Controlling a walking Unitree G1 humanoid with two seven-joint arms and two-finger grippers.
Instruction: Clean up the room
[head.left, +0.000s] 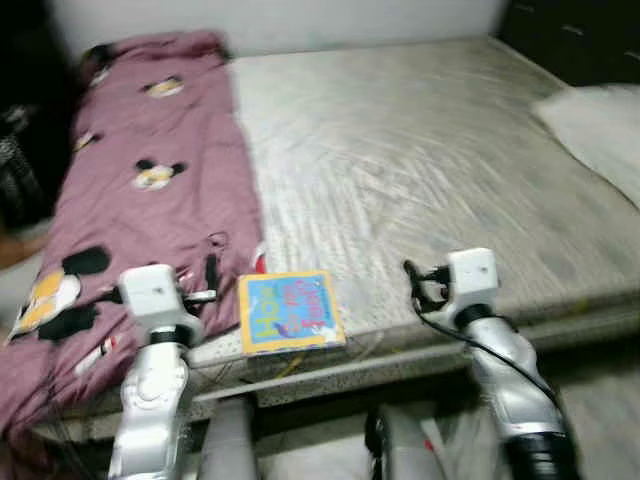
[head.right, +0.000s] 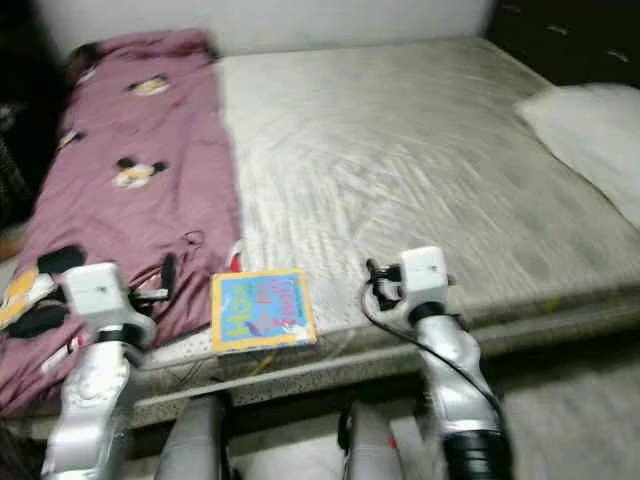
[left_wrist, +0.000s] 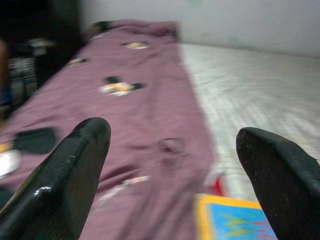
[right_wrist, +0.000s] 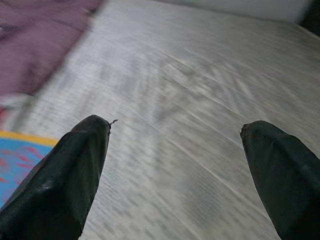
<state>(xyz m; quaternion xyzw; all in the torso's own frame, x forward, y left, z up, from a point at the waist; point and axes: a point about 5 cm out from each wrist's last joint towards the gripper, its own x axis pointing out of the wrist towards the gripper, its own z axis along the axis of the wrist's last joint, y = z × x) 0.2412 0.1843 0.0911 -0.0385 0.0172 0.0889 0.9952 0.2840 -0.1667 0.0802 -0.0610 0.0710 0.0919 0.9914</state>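
Book (head.left: 291, 312) of bright blue with a yellow border lies flat at the near edge of the bed (head.left: 430, 150), just beside the hem of the purple blanket (head.left: 150, 190), between the two raised arms; the left gripper (left_wrist: 172, 160) hangs over the blanket edge with its fingers spread wide and holding nothing; the right gripper (right_wrist: 175, 165) hovers over bare mattress, likewise wide open and empty; the frames are blurred, so the book's thickness is hard to judge, but it looks thin, light and fairly stiff, with a glossy cover that may slip; lying flush on soft bedding, it is probably best pinched at the edge nearest the robot.
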